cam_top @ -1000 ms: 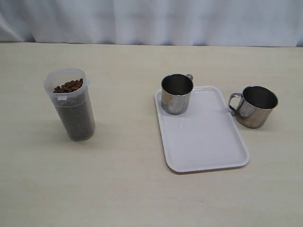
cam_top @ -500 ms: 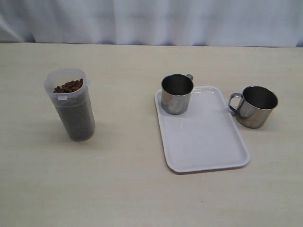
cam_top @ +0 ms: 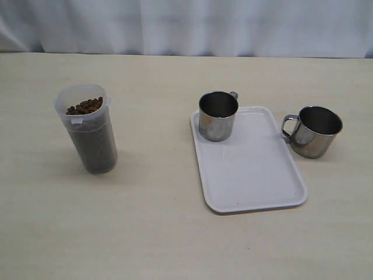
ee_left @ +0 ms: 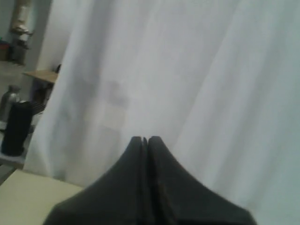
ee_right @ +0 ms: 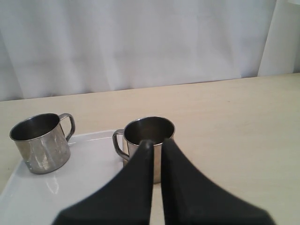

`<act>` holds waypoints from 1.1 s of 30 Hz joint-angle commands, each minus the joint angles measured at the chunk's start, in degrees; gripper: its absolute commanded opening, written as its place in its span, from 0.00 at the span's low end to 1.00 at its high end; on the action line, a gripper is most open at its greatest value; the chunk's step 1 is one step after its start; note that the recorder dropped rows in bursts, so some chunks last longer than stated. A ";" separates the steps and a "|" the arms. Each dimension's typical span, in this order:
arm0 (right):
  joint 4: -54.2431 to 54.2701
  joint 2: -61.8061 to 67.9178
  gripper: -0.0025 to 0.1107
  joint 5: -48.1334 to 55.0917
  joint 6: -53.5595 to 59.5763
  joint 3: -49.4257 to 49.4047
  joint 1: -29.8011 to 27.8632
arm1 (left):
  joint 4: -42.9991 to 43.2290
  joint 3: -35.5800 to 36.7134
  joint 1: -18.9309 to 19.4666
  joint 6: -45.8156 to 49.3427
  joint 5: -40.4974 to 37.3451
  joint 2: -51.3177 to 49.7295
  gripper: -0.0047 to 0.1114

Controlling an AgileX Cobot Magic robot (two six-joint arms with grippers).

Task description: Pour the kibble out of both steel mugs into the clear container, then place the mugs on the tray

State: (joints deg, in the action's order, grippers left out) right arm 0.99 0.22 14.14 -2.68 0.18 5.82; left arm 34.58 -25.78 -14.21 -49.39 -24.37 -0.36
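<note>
Nothing moved | left gripper (ee_left: 144, 139) and right gripper (ee_right: 157, 143) fingers together, empty | right mug (cam_top: 313, 131) beside tray (cam_top: 256, 175) | risk: slick steel slips from grip, mug tips on lift

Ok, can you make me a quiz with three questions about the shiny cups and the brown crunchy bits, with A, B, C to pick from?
1. Where is the right-hand steel mug?
A. On the tray
B. On the table, beside the tray
C. Inside the clear container

2. What colour is the tray?
A. White
B. Red
C. Black

3. How is the clear container?
A. Empty
B. Lying on its side
C. Upright, with kibble almost up to the rim

Answers:
1 B: its base sits on the bare table, off the tray's right edge.
2 A: the tray is plainly white.
3 C: it stands upright, and brown pellets show near its top.
</note>
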 commanded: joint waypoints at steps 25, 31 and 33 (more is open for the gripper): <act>0.25 -0.22 0.06 0.10 0.03 -0.18 -0.39 | -14.36 25.78 10.45 22.49 10.62 0.36 0.04; 0.25 -0.22 0.06 0.10 0.03 -0.18 -0.39 | -36.05 25.78 10.45 51.76 9.71 0.36 0.04; 0.25 -0.22 0.06 0.10 0.03 -0.18 -0.39 | -36.35 25.78 10.45 52.16 9.71 0.36 0.04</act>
State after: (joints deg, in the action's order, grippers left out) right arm 0.99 0.22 14.14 -2.68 0.18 5.82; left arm 1.80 -0.13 -3.91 -1.94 -14.49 -0.09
